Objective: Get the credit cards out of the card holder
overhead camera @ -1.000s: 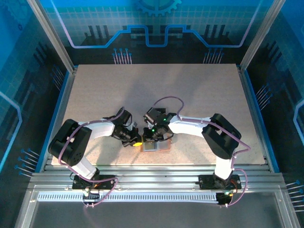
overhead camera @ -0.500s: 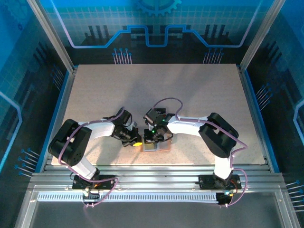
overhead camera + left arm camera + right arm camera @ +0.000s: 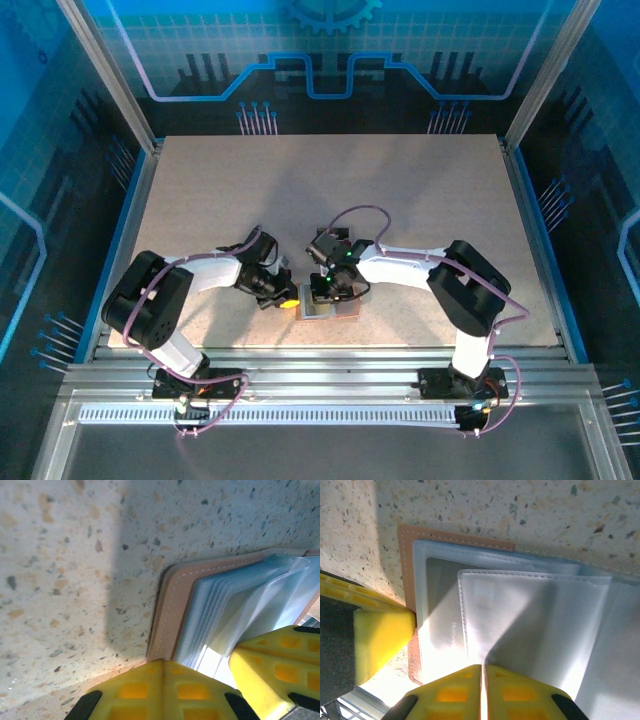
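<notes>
The card holder lies open near the table's front edge, tan-brown outside with pale blue-grey clear sleeves fanned out. My left gripper is shut, empty, its tips pressing against the holder's tan corner; its yellow finger touches the holder's left edge in the right wrist view. My right gripper is over the sleeves, its jaws closed to a thin slit on one raised sleeve. Its yellow finger shows at the right of the left wrist view. A grey-olive credit card with faint lettering shows through one sleeve.
The speckled tabletop stretches far behind the holder. Metal rails run just in front of it. Blue enclosure walls stand at both sides.
The right gripper has shifted slightly right and nearer over the card holder. The left gripper has stayed put.
</notes>
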`<state>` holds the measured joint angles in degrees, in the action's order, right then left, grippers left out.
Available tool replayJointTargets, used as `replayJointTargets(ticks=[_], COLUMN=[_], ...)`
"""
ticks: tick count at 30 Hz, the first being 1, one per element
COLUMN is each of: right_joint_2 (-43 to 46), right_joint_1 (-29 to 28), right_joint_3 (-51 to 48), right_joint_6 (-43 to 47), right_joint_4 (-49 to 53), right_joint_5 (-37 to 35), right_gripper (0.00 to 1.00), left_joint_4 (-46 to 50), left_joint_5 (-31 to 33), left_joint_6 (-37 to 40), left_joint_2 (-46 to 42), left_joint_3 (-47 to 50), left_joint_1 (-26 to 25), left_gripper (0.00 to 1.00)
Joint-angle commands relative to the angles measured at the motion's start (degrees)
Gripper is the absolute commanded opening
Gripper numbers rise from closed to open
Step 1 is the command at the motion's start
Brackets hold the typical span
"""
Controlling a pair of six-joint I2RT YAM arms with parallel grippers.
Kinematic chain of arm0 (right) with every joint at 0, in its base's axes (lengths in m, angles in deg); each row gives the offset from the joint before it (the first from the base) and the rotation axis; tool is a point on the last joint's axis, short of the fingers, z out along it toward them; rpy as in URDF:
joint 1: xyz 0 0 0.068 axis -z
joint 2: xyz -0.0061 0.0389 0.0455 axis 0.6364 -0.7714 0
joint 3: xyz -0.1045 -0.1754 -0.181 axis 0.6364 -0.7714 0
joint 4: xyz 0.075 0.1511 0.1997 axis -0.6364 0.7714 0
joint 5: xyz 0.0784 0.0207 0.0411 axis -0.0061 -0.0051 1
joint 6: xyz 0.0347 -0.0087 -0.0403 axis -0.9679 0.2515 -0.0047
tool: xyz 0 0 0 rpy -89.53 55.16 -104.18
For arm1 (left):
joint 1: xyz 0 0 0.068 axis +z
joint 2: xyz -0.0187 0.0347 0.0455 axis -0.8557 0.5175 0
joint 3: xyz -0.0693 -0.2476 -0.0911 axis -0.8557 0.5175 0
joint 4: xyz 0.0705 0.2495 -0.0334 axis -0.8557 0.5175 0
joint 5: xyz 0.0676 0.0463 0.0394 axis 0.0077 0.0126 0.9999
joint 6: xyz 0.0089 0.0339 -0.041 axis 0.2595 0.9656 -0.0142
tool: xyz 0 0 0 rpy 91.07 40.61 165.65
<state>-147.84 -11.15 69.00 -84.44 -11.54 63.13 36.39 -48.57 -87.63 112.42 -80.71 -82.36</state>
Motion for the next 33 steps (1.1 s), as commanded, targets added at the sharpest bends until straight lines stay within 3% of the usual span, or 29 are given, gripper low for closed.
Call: replayJointTargets(ticks=[1,8,14,22,33], right_joint_2=[1.3,0.8,1.1,1.3,1.6], right_joint_1=[0.0,-0.1,-0.2,-0.1,-0.2], right_joint_3=[-1.1,-1.7,-1.8,-1.4,2.2], right_joint_6=[0.3,-0.1,-0.1,-0.1,1.4], right_joint_4=[2.6,1.4,1.7,1.9,6.7], right_joint_5=[-1.7,-1.0,-1.2,-1.2,-4.1], right_gripper=[0.10,0.10,0.10,0.11,0.29], left_joint_4=[1.5,2.0,-7.7,-8.2,-4.8], left_joint_5=[0.6,-0.3,-7.6,-7.0,-4.6], left_joint_6=[0.8,-0.6,-6.6,-6.6,-3.9], left_joint_2=[0.5,-3.5,-1.5,1.2,3.9], left_joint_3=[1.0,-1.7,0.2,0.8,0.0], left_joint_1=[-0.5,-0.8,-1.3,-2.1,-2.1], left_gripper=[0.04,0.05,0.05,0.05,0.04])
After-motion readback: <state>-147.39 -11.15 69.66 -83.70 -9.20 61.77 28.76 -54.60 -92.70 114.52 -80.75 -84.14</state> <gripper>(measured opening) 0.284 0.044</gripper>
